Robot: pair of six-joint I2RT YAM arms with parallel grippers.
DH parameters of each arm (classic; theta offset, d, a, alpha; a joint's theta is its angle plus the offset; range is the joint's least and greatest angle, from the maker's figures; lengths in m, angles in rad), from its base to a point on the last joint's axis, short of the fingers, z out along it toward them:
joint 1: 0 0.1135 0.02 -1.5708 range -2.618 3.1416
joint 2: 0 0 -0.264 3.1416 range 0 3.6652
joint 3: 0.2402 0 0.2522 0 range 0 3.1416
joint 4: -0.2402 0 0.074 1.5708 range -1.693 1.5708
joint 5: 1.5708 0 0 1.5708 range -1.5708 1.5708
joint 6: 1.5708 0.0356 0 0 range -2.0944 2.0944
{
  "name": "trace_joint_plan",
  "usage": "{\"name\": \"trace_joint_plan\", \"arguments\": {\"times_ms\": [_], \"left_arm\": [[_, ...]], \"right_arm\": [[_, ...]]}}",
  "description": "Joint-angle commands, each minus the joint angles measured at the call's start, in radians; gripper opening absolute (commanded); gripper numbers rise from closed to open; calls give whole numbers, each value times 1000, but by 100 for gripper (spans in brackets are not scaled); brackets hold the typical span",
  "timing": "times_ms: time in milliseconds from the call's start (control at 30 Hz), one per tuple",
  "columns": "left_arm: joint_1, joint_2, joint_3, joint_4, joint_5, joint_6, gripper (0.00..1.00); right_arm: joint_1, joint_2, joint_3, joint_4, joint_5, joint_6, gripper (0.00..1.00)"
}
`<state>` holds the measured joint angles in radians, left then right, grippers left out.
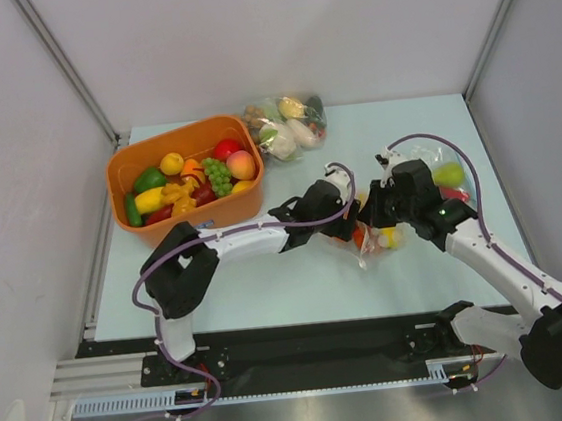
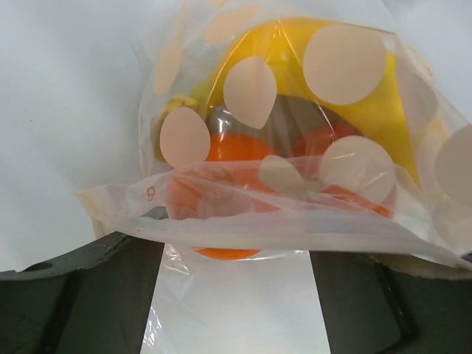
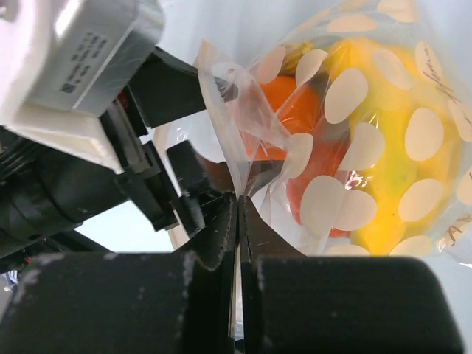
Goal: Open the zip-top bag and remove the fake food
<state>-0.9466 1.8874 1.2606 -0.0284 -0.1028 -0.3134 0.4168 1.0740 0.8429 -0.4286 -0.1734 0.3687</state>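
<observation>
Right gripper [image 3: 237, 203]: pressed together, pinching edge film of zip-top bag [image 3: 228, 125].
Left gripper [image 2: 236, 254]: spread wide, bag rim lying across the gap.
Fake food [image 2: 221, 147]: orange and yellow pieces, inside bag, mid desk [image 1: 298, 279], right of centre.
Far left: orange bin [image 1: 117, 182] of toy produce.

My pale bench [image 1: 268, 282] carries an orange basket [image 1: 211, 216] heaped with toy fruit [image 1: 219, 175] at 10 o'clock and a clear bag [image 1: 287, 124] of more pieces at 12. The dotted zip-top bag [image 1: 374, 238] rests just right of centre. A green fruit [image 1: 448, 174] and a red piece [image 1: 453, 193] lie side by side toward 2 o'clock.
</observation>
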Motion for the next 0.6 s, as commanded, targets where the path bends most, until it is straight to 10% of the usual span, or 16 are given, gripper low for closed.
{"name": "trace_joint_plan", "arguments": {"times_ms": [0,567], "left_arm": [[3,25,48,25,-15,7,81],[2,124,94,93,-15,28,82]], "right_arm": [[8,10,-1,62,-43,22,0],[28,37,-28,110,-80,33,0]]}}
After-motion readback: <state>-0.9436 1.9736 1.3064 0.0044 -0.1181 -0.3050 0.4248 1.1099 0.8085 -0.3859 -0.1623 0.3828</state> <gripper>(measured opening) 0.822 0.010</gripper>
